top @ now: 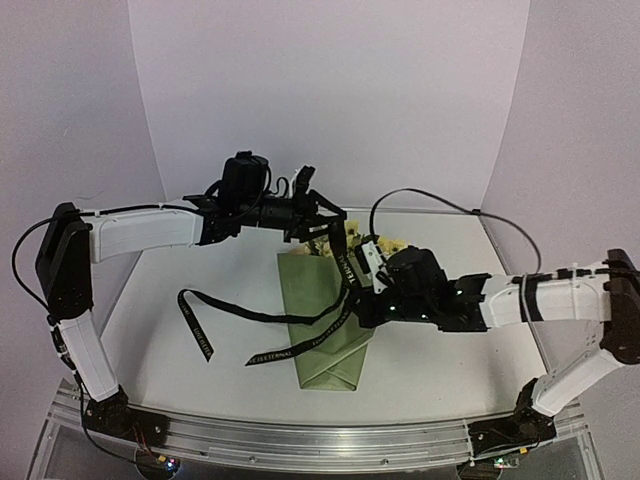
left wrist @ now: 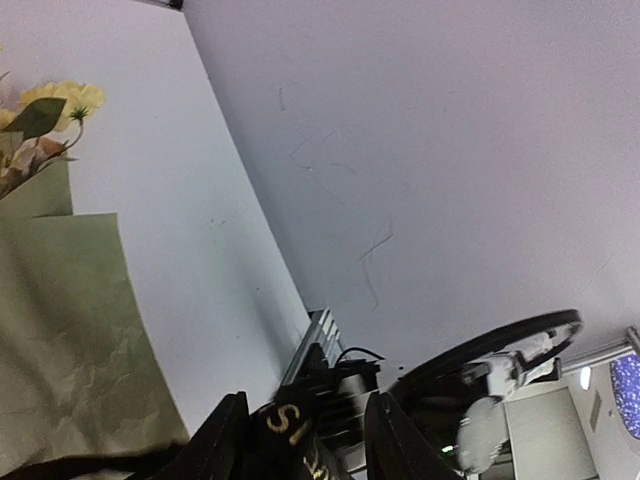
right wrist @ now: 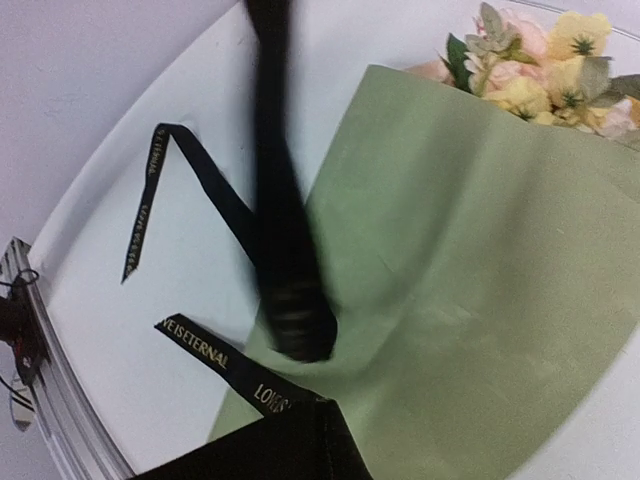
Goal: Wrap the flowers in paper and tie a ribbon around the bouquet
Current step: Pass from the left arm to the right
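On the tabletop the bouquet lies flat, long axis running from the folded tip at the near edge up to the flowers at the far side, leaning slightly right. The olive paper is already closed into a cone round the stems. The ribbon crosses the cone approx. mid-length. Two loose tails trail off to the left on the tabletop, and one strand climbs steeply toward the left arm, which hangs over the bloom end. The left fingers stand partly apart w/ the ribbon in the gap, so we judge it loose there, not pinched. The right fingers are closed, and the lettered strand runs straight into them, so we read that as a grip on the ribbon, just beside the cone's right edge. The right arm is thus the nearer one to the wrap point, w/ the cone directly to its left. So any pull to cinch would go across the long axis, not along it. Writing: pale print on the ribbon reads "LOVEISETERNAL" in the right wrist view and "ETERNAL" from above. No other labels legible.
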Available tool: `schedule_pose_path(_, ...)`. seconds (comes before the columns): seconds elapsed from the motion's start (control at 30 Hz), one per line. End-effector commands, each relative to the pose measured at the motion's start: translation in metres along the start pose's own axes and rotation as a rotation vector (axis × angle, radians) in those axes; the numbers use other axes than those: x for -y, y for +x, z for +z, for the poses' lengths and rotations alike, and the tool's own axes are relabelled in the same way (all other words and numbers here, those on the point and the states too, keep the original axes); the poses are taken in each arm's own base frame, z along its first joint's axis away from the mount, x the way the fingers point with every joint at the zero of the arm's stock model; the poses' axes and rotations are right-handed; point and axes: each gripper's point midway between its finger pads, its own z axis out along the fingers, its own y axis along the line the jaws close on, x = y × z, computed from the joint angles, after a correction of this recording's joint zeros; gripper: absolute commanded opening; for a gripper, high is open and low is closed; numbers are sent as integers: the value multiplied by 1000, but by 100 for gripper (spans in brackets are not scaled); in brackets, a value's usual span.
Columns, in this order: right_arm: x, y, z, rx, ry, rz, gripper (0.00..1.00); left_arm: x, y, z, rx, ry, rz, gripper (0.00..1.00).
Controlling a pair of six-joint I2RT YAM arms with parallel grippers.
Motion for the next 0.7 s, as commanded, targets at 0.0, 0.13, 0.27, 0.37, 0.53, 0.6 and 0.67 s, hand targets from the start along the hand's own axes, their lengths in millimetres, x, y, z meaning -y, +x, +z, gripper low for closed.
schedule_pose_path(0.0, 48, 38, -68, -242, 241, -189, 0, -37, -8, -36, 135, -218, -26, 54)
schedule_pose_path(0.13, 86, 48, -124, -366, 426, -328, 0, -112, -2, -98, 310, -540, -201, 59)
schedule_pose_path(0.27, 108, 51, -162, -418, 523, -371, 0, -180, 29, -171, 483, -891, -388, 65)
schedule_pose_path(0.37, 120, 58, -175, -434, 544, -334, 0, -212, 43, -213, 585, -995, -502, 68)
schedule_pose_path(0.53, 137, 71, -184, -456, 564, -255, 0, -258, 48, -244, 660, -1057, -648, 64)
schedule_pose_path(0.6, 139, 73, -185, -461, 558, -230, 0, -268, 48, -254, 698, -1119, -677, 65)
schedule_pose_path(0.67, 140, 75, -185, -466, 552, -215, 0, -277, 47, -263, 740, -1166, -697, 67)
